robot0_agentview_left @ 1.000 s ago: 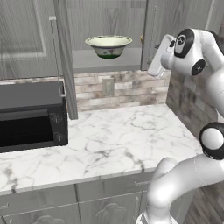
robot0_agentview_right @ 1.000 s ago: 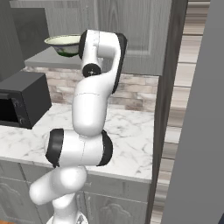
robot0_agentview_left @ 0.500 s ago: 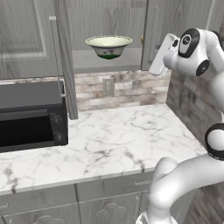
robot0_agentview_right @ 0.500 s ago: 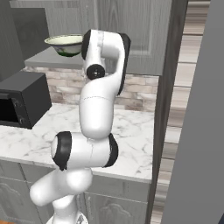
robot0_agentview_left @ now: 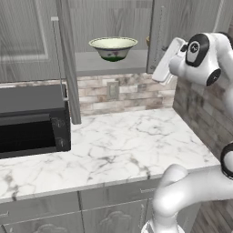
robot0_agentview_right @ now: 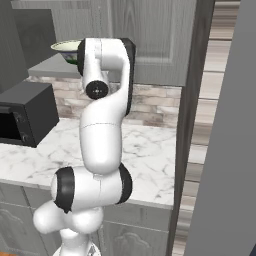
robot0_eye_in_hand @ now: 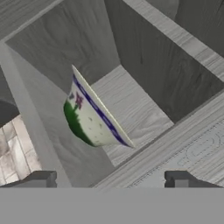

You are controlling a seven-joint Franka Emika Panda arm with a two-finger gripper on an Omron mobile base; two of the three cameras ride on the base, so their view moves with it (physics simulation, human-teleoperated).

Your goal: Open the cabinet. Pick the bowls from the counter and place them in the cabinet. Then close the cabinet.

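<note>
The cabinet [robot0_agentview_left: 113,18] stands open, its left door [robot0_agentview_left: 65,59] swung out edge-on with the slim bar handle [robot0_agentview_left: 57,54]. A cream-white bowl [robot0_agentview_left: 113,48] with a green and purple pattern sits on the grey shelf [robot0_agentview_left: 91,61]; the right base view shows the bowl [robot0_agentview_right: 65,46] behind my arm. In the hand view the bowl [robot0_eye_in_hand: 94,114] appears rolled on its side, ahead of my gripper [robot0_eye_in_hand: 111,181] and well apart from it. The two fingertips [robot0_eye_in_hand: 41,179] stand wide open with nothing between them. My white wrist [robot0_agentview_left: 164,61] hangs at the right door's edge.
A black microwave [robot0_agentview_left: 32,123] sits at the left of the white marble counter [robot0_agentview_left: 127,136]. The raised-panel right door [robot0_eye_in_hand: 197,153] is close beside the gripper. A brick backsplash [robot0_agentview_left: 118,93] runs under the shelf. A tall dark panel [robot0_agentview_right: 192,115] rises on the right.
My upper arm has twisted and shifted a little by the right door. The patterned bowl rests on the shelf as before.
</note>
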